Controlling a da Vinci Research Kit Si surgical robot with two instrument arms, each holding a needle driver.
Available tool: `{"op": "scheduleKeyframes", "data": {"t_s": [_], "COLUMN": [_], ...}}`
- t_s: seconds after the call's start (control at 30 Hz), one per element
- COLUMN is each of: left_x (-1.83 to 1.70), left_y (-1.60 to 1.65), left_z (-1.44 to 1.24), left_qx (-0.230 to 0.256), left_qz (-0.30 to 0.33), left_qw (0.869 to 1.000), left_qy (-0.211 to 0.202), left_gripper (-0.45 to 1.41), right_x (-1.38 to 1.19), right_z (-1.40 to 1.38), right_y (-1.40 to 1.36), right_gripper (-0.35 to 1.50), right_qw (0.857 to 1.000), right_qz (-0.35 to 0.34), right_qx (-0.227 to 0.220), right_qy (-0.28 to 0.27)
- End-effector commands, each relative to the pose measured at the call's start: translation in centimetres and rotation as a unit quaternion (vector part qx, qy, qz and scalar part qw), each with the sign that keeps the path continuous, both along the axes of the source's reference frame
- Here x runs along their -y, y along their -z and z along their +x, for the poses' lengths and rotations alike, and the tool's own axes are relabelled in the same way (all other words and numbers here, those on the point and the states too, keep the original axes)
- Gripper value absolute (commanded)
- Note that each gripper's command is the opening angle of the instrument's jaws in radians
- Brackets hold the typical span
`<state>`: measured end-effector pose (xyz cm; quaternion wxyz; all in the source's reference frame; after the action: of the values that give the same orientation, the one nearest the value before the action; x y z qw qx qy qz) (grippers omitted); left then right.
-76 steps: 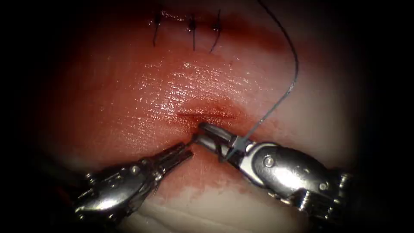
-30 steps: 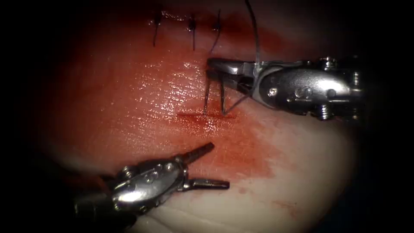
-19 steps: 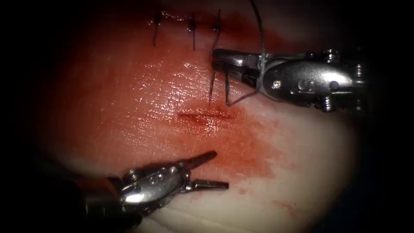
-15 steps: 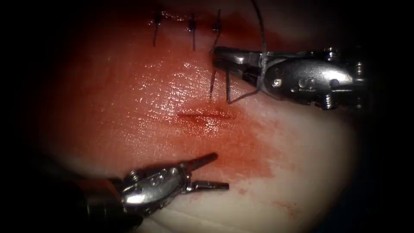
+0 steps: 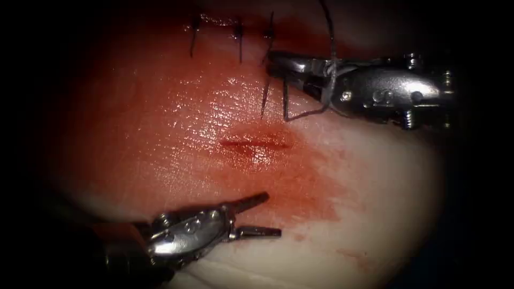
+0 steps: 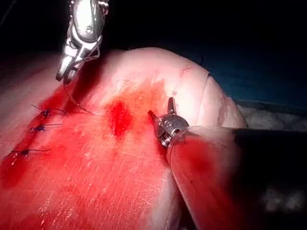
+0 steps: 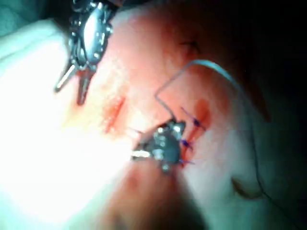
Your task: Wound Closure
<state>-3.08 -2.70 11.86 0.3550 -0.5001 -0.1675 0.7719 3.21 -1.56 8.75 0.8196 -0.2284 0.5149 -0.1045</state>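
On the red-stained tissue lies a short cut. My right tool comes in from the right, shut on the curved needle near mid-curve. Both needle ends hang down, free of the tissue, above the right half of the cut. The thread loops from the needle's tail across the tool and runs upward. My left tool rests below the cut with its jaws open, holding nothing. In the left wrist view, the left tool lies beside the cut, and the right tool holds the needle.
Three finished stitches with cut thread ends sit in a row beyond the cut, close to the right tool's tip. Red fluid spreads over the tissue below and right of the cut. The pale tissue edge curves along the front.
Both tools were at the cut earlier. The right tool has since carried the needle and thread up and away from it, drifting higher still. The left tool opened and drew back.
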Motion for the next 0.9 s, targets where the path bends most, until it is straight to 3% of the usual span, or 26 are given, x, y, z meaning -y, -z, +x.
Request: {"op": "scheduleKeyframes", "data": {"t_s": [0.03, 0.3, 0.7, 0.9], "left_x": [0.03, 0.04, 0.04, 0.03], "left_y": [-0.06, -0.05, -0.05, -0.05], "left_z": [-0.05, 0.01, 0.06, 0.07], "left_qx": [0.0, -0.001, -0.002, -0.003], "left_qz": [0.0, -0.002, -0.003, -0.003], "left_qw": [1.0, 1.0, 1.0, 1.0], "left_qy": [0.0, 0.001, 0.002, 0.001], "left_gripper": [0.44, 0.39, 0.32, 0.31], "right_x": [-0.02, 0.0, 0.4, 0.42], "right_z": [0.09, 0.11, 0.2, 0.18], "right_y": [-0.03, -0.03, 0.25, 0.2], "right_gripper": [-0.35, -0.35, -0.35, -0.35], "right_qw": [1.0, 1.0, 0.994, 0.991], "right_qz": [-0.001, -0.013, -0.108, -0.127], "right_qx": [-0.001, 0.0, 0.005, 0.0], "right_qy": [0.0, 0.003, 0.035, 0.029]}}
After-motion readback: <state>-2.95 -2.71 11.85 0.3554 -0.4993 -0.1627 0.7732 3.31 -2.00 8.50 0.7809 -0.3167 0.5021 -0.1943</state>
